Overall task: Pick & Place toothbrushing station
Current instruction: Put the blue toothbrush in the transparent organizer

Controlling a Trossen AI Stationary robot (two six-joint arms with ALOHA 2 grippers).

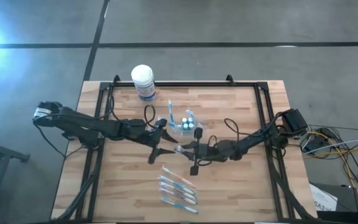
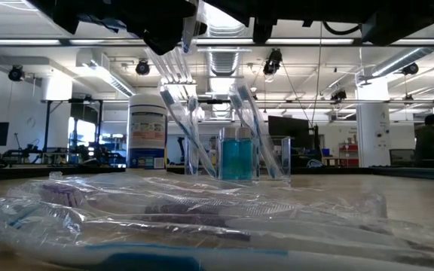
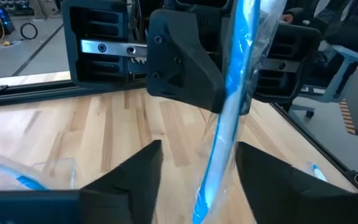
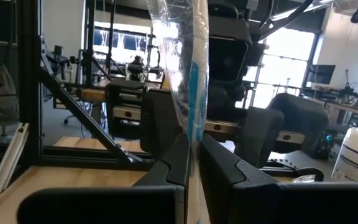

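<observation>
My right gripper [image 4: 192, 163] is shut on a blue-and-white toothbrush in a clear wrapper [image 4: 190, 68], above the middle of the table [image 1: 190, 150]. My left gripper [image 3: 197, 180] faces it, open. Its two fingers stand on either side of the same toothbrush [image 3: 229, 124], and I cannot tell whether they touch it. The small clear cup [image 1: 185, 124] stands just beyond, with toothbrushes leaning in it and white-capped pieces; it also shows in the low view [image 2: 236, 158]. Several wrapped toothbrushes [image 1: 178, 188] lie flat nearer the front edge. My right gripper pinches the wrapped toothbrush [image 4: 194, 127] between its two fingers, through the wrapper. The toothbrush runs up and down from the fingertips, clear of the table. Which part of its length the fingers have, I cannot tell.
A white-lidded tub with a blue label [image 1: 143, 81] stands at the far edge, left of the middle; it also shows in the low view [image 2: 147, 128]. A dark frame [image 1: 185, 84] runs along the table's far and side edges. Bare wood lies at the front left and front right.
</observation>
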